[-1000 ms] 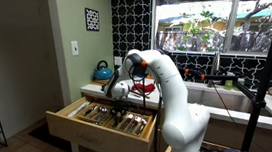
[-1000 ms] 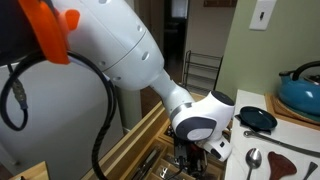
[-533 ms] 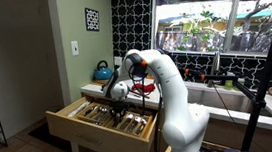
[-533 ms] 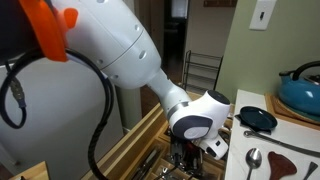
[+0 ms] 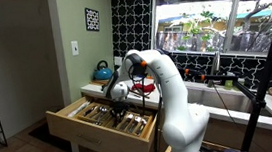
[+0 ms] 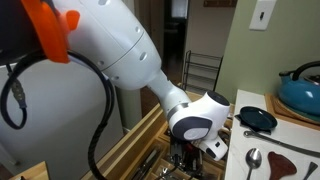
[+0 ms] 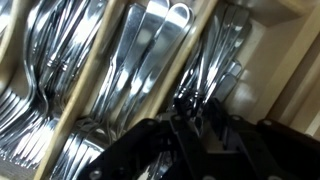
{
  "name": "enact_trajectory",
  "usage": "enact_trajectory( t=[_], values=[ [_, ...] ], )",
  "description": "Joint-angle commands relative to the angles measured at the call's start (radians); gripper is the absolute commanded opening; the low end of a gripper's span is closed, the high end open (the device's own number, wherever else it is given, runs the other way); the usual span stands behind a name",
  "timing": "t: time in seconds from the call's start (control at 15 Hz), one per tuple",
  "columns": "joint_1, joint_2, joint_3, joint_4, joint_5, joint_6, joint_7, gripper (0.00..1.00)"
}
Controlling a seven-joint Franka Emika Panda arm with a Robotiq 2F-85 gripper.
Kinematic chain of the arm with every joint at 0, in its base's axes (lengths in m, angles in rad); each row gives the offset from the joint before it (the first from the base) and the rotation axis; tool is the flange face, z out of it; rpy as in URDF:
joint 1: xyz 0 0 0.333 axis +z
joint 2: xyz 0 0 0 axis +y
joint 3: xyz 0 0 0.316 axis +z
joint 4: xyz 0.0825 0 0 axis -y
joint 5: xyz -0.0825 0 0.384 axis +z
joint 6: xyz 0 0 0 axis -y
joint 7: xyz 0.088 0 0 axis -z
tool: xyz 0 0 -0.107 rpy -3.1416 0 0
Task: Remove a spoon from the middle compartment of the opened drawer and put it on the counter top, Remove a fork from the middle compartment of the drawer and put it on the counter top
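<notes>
the gripper [image 7: 196,132] hung low in the drawer [image 5: 79,126], its jaws too dark and blurred to tell apart from together, and the likely trouble was pinching two nested pieces at once or snagging a wooden divider wall [image 7: 190,50] (the polished handles overlapped closely). the cutlery [image 7: 150,60] in the middle compartment [image 7: 105,50] lay lengthwise, long axis from lower left to upper right of the wrist view, handle ends seemingly upper right; a spoon [image 6: 253,158] lay on the counter top [image 6: 300,140].

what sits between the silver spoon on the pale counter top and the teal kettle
A small dark round pan, roughly between the silver spoon and the teal kettle on the pale counter top, shown in an exterior view.
</notes>
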Motion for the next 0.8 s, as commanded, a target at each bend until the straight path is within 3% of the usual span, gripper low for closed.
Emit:
enact_trajectory(
  t=[0.0, 0.07, 0.2, 0.33, 0.73],
  values=[
    [0.007, 0.007, -0.012, -0.011, -0.006, -0.002, 0.008, 0.45],
    [0.007, 0.006, -0.014, -0.012, -0.006, -0.002, 0.008, 0.19],
    [0.007, 0.005, -0.013, -0.012, -0.006, -0.001, 0.005, 0.18],
    [0.008, 0.009, -0.014, -0.010, -0.009, -0.006, 0.005, 0.01],
    [0.021, -0.006, -0.010, 0.003, -0.016, -0.026, 0.018, 0.02]
  ],
)
